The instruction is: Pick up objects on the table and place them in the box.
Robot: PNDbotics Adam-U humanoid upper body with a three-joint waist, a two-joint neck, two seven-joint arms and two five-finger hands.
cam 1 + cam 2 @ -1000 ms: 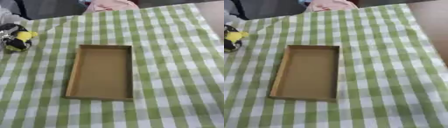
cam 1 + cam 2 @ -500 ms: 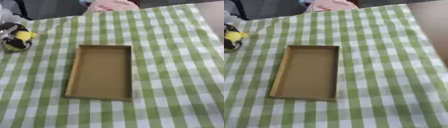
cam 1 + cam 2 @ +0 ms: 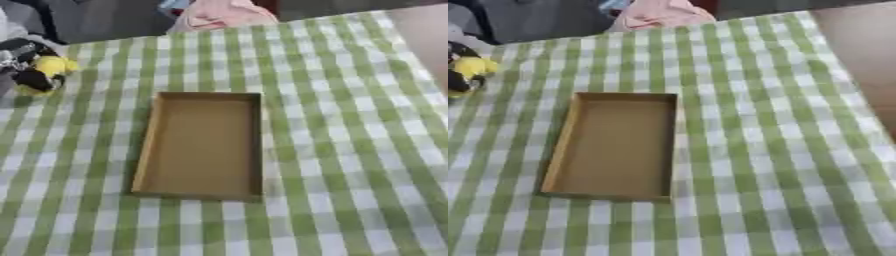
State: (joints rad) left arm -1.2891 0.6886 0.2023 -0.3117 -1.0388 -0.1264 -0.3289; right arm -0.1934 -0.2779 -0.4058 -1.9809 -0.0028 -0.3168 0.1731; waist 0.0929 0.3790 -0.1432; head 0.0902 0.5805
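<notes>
green-white checked cloth, brown box, yellow-black object.

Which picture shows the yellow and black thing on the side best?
The left eye view: the yellow and black thing sits fully inside the picture, against the left hand. The right eye view shows it squeezed at the left edge.

At the left edge the left hand is cut off, too blurred to tell how its fingers stand on the yellow-and-black object. A pink thing beyond the desk is cropped.
</notes>
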